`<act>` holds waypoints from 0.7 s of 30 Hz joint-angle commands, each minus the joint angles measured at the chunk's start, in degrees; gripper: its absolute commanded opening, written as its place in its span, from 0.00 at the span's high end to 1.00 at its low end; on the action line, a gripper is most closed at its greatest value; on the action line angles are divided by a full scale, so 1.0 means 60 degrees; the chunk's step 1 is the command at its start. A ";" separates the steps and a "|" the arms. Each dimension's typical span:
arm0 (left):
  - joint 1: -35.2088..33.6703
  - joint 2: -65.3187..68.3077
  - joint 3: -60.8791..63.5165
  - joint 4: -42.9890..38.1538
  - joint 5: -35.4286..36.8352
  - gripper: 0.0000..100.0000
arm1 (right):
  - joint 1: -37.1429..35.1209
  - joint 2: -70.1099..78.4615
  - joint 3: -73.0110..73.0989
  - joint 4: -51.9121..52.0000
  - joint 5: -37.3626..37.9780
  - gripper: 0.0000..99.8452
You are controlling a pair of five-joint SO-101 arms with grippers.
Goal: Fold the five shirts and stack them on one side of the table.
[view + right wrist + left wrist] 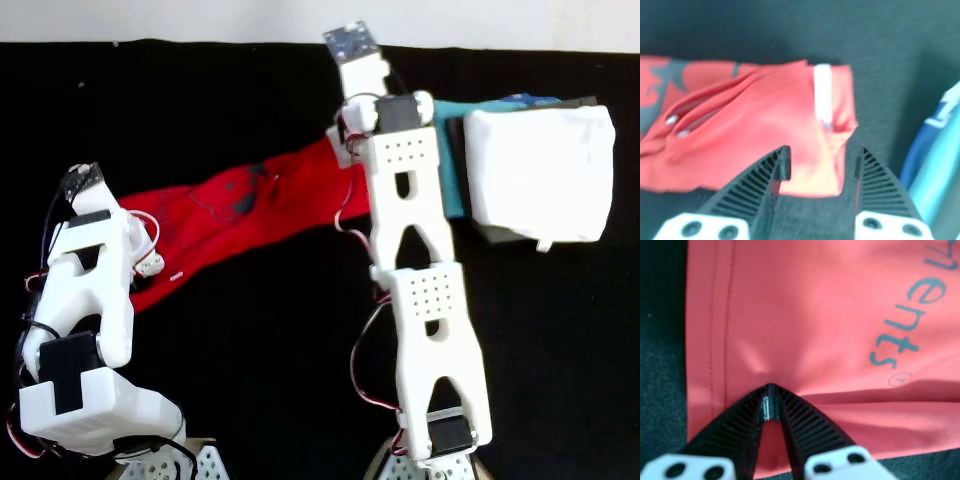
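"Starting at the near side, by the arm bases: what has the left gripper (pixel 770 402) got?"

"Its black ribbed jaws are clenched tip to tip on the red shirt (pixel 240 215), close to a stitched hem. The cloth puckers into creases where they pinch it. From above, that is the shirt's near left end, over the black table (pixel 560 340)."

"And the shirt itself?"

"It is stretched in a long band across the table, running from that near left end away toward the far middle. It carries a dark print, and grey-blue lettering shows beside the left jaws."

"Further along, the right arm?"

"It reaches out over the middle of the table to the shirt's far end. The right gripper (pixel 822 157) hangs over that end with its jaws spread apart, grasping nothing. The red edge with a white strip (pixel 822 95) lies beyond and between the two fingers."

"Do they touch the cloth?"

"No, they are above it."

"And farthest off?"

"A stack of folded shirts (pixel 560 205) at the far right, just beside the right arm's wrist. A white shirt (pixel 530 160) sits on top, a teal shirt (pixel 452 170) sticks out from under it on the side toward the arm, and a dark layer and a bit of blue show at the edges."
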 commanded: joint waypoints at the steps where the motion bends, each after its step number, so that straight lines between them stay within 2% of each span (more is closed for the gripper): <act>1: 0.0037 -0.0037 0.0007 -0.0425 0.0073 0.99 | -0.0418 0.0081 -0.0066 0.0388 0.0498 0.84; 4: 0.0037 -0.0037 0.0007 -0.0425 0.0073 0.99 | -0.0520 0.0462 0.0330 0.0388 0.0762 0.88; 9: 0.0037 -0.0037 0.0007 -0.0425 0.0073 0.99 | -0.0242 0.1223 0.0418 0.0418 0.1158 0.88; 14: 0.0037 -0.0037 0.0007 -0.0425 0.0073 0.99 | 0.0125 0.0784 0.0491 0.0447 0.1158 0.88; 17: 0.0037 -0.0037 0.0007 -0.0425 0.0073 0.99 | -0.0051 0.0037 0.0491 0.0447 0.1114 0.88; 21: 0.0037 -0.0037 0.0007 -0.0425 0.0073 0.99 | -0.0960 -0.0813 0.0491 0.0432 0.0645 0.88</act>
